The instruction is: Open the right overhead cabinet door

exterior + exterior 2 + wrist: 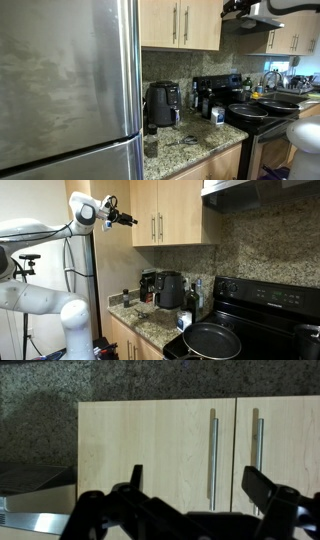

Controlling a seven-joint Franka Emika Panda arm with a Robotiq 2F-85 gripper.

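The right overhead cabinet door (pixel 188 215) is light-tan wood and shut, with a slim metal bar handle (pixel 160 226) along its left edge. It shows in both exterior views (pixel 203 25). The twin left door (pixel 144 215) beside it is also shut. The wrist view is upside down: there the right door (pixel 150 450) lies left of centre, with its handle (pixel 213 460) between my fingers. My gripper (pixel 200 485) is open and empty. It hovers at door height, some way out in front of the cabinets (pixel 130 220) and apart from the handle; it also shows at the top of an exterior view (pixel 232 9).
A steel range hood (pixel 262 20) hangs just right of the cabinets. Below are a granite counter (pixel 195 142) with a black air fryer (pixel 163 103) and a coffee maker (pixel 205 97), and a black stove with pans (pixel 212 340). A steel fridge (pixel 60 80) stands at the left.
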